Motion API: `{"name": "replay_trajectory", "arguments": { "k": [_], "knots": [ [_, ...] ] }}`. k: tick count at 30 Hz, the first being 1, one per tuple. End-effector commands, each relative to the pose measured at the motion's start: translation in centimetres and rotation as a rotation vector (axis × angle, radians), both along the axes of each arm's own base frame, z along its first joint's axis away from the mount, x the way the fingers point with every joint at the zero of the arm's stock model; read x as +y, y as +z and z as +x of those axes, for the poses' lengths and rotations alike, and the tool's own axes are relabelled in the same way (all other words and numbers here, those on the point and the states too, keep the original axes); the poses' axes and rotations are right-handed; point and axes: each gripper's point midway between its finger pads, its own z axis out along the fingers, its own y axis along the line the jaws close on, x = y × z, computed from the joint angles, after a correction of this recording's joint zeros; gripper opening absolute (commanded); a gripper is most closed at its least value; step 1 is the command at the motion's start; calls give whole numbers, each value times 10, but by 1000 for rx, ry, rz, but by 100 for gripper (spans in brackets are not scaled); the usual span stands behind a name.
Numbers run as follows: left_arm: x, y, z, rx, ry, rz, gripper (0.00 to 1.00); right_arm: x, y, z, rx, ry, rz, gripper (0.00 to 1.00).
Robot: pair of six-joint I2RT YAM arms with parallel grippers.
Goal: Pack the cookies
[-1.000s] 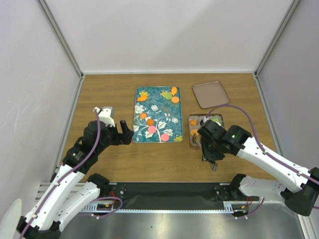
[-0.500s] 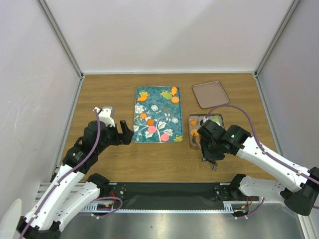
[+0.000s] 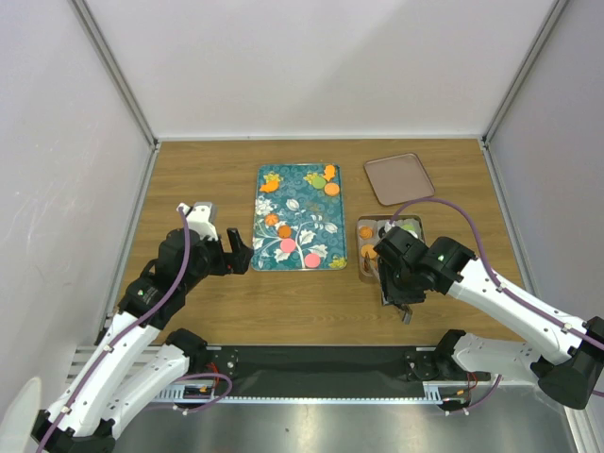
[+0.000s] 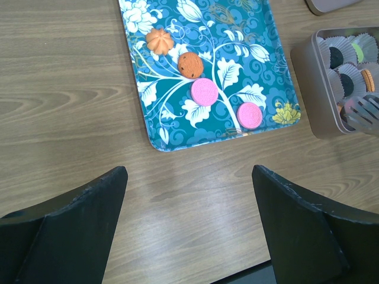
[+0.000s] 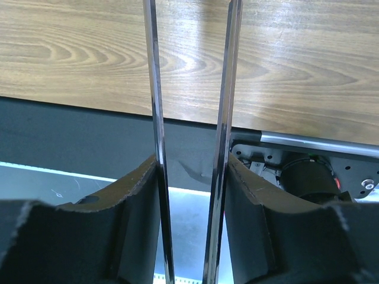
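Note:
The cookies lie on the teal flowered tray [image 3: 326, 222]: orange ones [image 3: 332, 189] at its far end, with orange [image 3: 284, 231] and pink ones [image 3: 288, 245] nearer. The left wrist view shows pink cookies [image 4: 205, 92] and an orange one [image 4: 190, 64]. The square metal tin [image 3: 361, 269] holds orange cookies [image 3: 366, 232] in paper cups. My left gripper [image 3: 241, 251] [image 4: 189, 171] is open and empty, left of the tray's near corner. My right gripper [image 3: 394, 288] [image 5: 192, 160] is partly open around metal tongs [image 5: 154, 89] at the tin's near edge. The tongs' tip [image 4: 360, 109] is over the tin.
A brown flat lid [image 3: 398, 178] lies at the back right, beyond the tin. White walls enclose the wooden table [image 3: 198, 179] on three sides. A black strip [image 3: 311, 363] runs along the near edge by the arm bases.

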Motion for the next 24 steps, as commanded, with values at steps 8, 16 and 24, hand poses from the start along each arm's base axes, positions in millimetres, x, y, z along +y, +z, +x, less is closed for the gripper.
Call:
{"name": "replay_trajectory", "arguments": {
  "k": [8,16,24],
  "knots": [
    [-1,15,4,-50,-1,-13,93,1,15,9,-54,0,16,47],
    [-2,14,5,-49,-3,-11,93,26,68,43,-189,4,116,45],
    [-1,14,4,-47,4,-9,93,112,75,93,-242,154,158,44]
  ]
}}
